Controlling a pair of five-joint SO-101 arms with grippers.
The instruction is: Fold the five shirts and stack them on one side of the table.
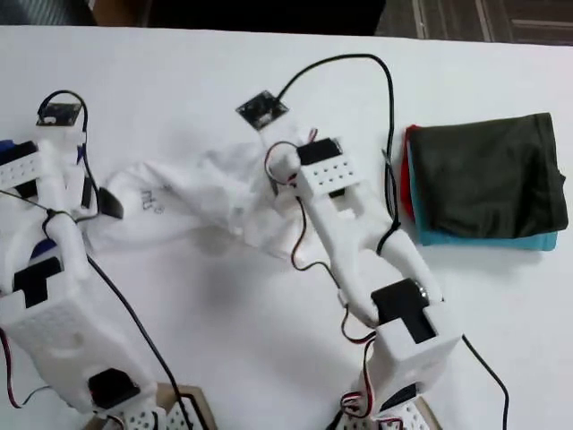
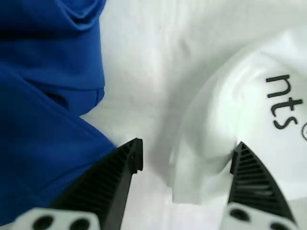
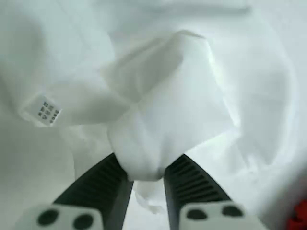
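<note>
A crumpled white shirt [image 1: 192, 202] lies left of the table's middle. My right gripper [image 3: 146, 178] is shut on a bunched fold of the white shirt [image 3: 158, 115]; from above it sits at the shirt's right end [image 1: 279, 170]. My left gripper [image 2: 187, 165] is open, and an edge of the white shirt [image 2: 216, 143] with dark print lies between its fingers. In the high view the left gripper [image 1: 103, 202] is at the shirt's left end. A blue shirt [image 2: 43, 96] lies right beside it, at the table's left edge [image 1: 9, 148].
At the right side lies a stack of folded shirts [image 1: 488, 175]: dark green on top, red and teal below. A small black square [image 1: 262, 109] with a cable is my right arm's wrist camera. Both arm bases stand at the near edge.
</note>
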